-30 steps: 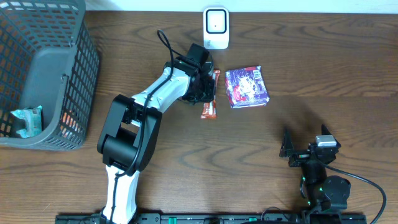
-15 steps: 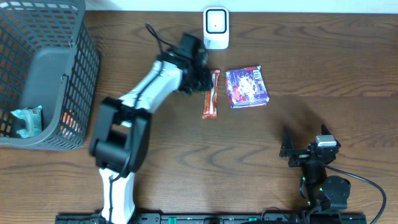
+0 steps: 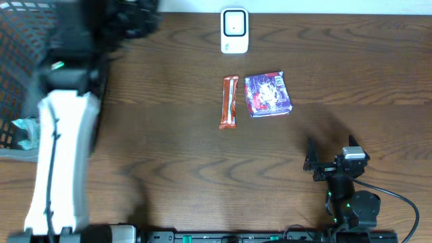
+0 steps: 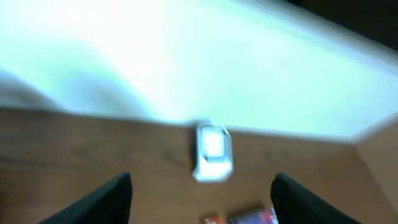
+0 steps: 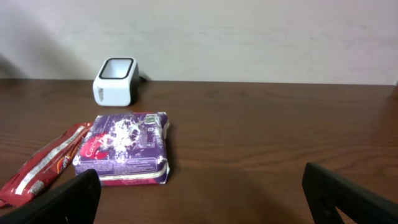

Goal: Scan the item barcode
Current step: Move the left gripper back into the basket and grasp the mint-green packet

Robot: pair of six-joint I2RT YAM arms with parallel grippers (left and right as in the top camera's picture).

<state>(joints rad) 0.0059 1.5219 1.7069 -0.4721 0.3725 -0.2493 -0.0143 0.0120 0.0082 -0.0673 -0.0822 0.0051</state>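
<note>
One white scanner [image 4: 213, 151] stands straight ahead of the left pincer [image 4: 202, 186], whose fingers are spread wide with nothing between them. One orange snack bar [image 3: 229, 101] and one purple packet [image 3: 268, 94] lie side by side on the table [image 3: 202, 169], nearer to that pincer than the scanner. The right pincer [image 5: 200, 186] is also spread and empty, with only bare table before the packet ahead to its left, the bar just beyond that and the scanner farther back. One grey basket [image 3: 17, 74] sits beside the left pincer, partly under its blurred arm.
</note>
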